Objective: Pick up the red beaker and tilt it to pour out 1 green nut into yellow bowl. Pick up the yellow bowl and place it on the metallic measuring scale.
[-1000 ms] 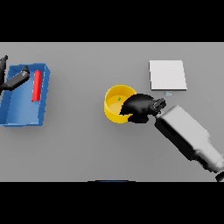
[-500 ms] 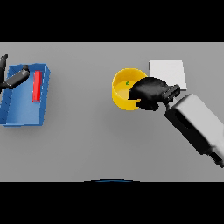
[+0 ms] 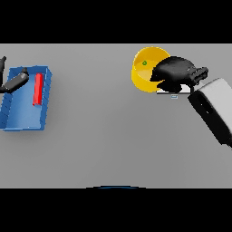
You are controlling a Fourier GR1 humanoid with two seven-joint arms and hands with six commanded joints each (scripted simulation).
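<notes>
Yellow bowl (image 3: 146, 70) held near the far right of the grey table (image 3: 113, 136), tipped toward the viewer, gripped at its right rim by the right hand (image 3: 174, 72) with fingers curled around it. Green nut (image 3: 145, 63) inside. Metallic scale (image 3: 173, 93) mostly hidden beneath that hand. Red beaker (image 3: 38, 89) lying in the blue tray (image 3: 22, 113) near the left edge, left hand (image 3: 13, 82) beside it, fingers relaxed, holding nothing.
</notes>
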